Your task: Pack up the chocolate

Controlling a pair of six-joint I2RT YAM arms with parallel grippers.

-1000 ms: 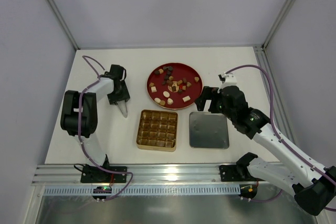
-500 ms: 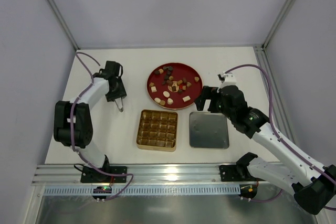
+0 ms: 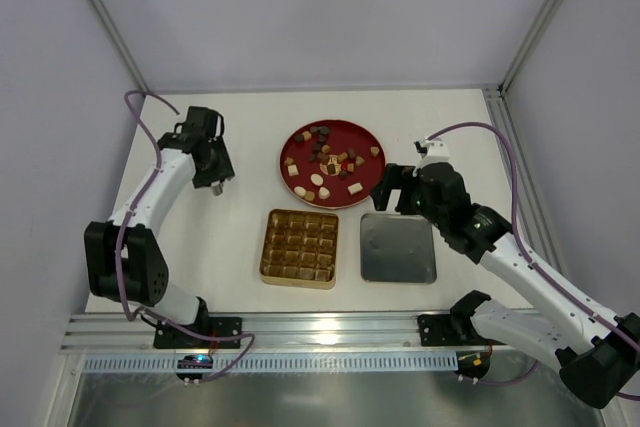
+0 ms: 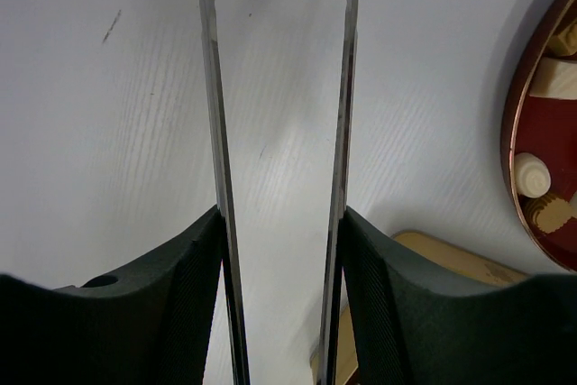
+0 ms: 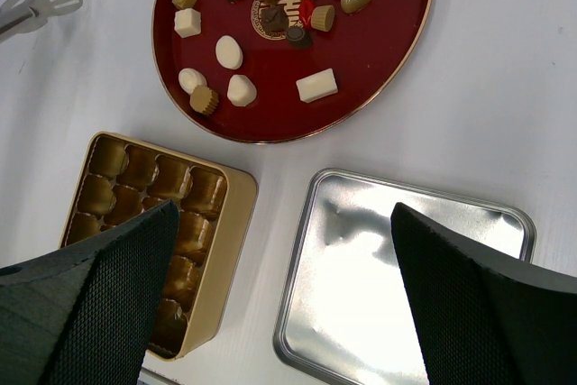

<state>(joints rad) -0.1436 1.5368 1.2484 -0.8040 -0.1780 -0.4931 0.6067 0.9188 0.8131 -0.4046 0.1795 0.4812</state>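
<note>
All chocolate pieces (image 3: 330, 162) lie on the red plate (image 3: 347, 135), to the right of the left jaws, which are half closed on metal tongs (image 4: 216, 132); the right jaws, wide open and empty, hover nearer

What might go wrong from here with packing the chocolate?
The left hand grips thin tongs; a rounded chocolate may slip from them. Pieces crowd the middle of the red plate, so the tongs may knock neighbours. The gold box has small cells; a piece may land across a divider.
</note>
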